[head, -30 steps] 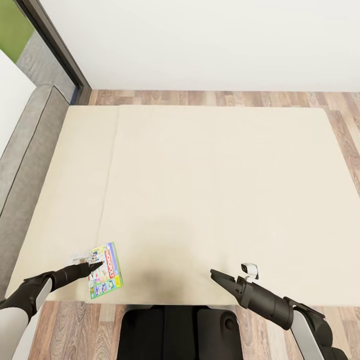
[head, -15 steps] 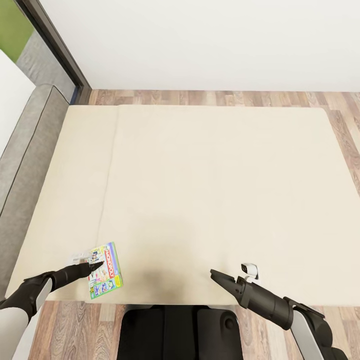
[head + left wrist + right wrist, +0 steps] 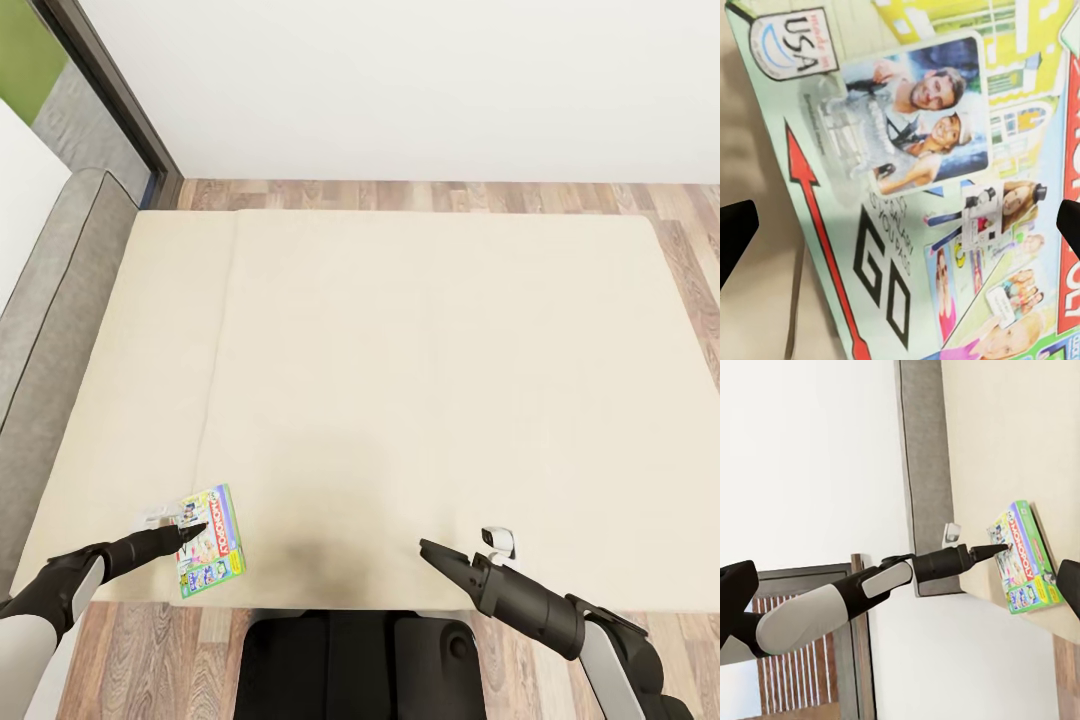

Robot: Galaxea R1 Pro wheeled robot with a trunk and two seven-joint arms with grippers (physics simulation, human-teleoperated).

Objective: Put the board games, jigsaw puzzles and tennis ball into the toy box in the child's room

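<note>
A Monopoly board game [image 3: 214, 548] with a green edge lies flat near the front left corner of the cream bed [image 3: 400, 350]. My left gripper [image 3: 195, 528] hovers right over its left side, open; in the left wrist view the box's printed lid [image 3: 907, 187] spreads between the two dark fingertips [image 3: 736, 232]. From the right wrist view I see the left arm reaching to the box [image 3: 1024, 562], with the left gripper [image 3: 1001, 549] at its edge. My right gripper [image 3: 428, 549] is open and empty over the bed's front edge, well to the right of the game.
A grey padded headboard [image 3: 50, 300] runs along the bed's left side, with a dark door frame [image 3: 110, 90] behind it. White wall [image 3: 400, 80] and a strip of wood floor [image 3: 450, 195] lie beyond the bed. My dark base [image 3: 355, 665] stands against the front edge.
</note>
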